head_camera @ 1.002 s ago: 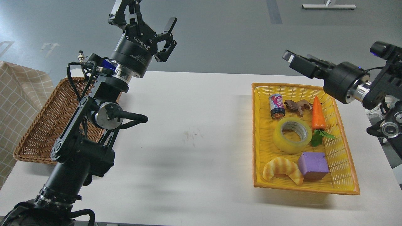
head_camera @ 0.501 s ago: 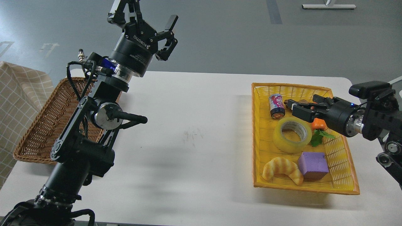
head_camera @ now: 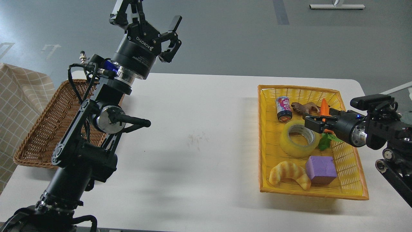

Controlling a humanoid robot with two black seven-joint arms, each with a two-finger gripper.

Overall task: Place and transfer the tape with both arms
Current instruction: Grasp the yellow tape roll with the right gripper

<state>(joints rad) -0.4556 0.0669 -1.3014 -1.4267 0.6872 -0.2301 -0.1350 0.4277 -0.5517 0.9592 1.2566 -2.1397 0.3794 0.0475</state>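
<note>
The tape (head_camera: 292,147), a yellow translucent roll with a pale core, lies flat in the yellow basket (head_camera: 264,151) on the right of the white table. My right gripper (head_camera: 317,117) comes in from the right, low over the basket, at the roll's far right rim. Its fingers look apart and hold nothing. My left gripper (head_camera: 146,19) is raised high at the upper left, open and empty, far from the tape.
The yellow basket also holds a small can (head_camera: 283,109), a toy lion (head_camera: 304,108), a carrot (head_camera: 323,106), a croissant (head_camera: 289,174) and a purple block (head_camera: 320,169). A brown wicker basket (head_camera: 38,138) sits at the table's left, beside a plaid cloth (head_camera: 19,96).
My right gripper has come down from high above the basket's far right corner and now sits low at the tape's right rim. The left arm has barely moved.
</note>
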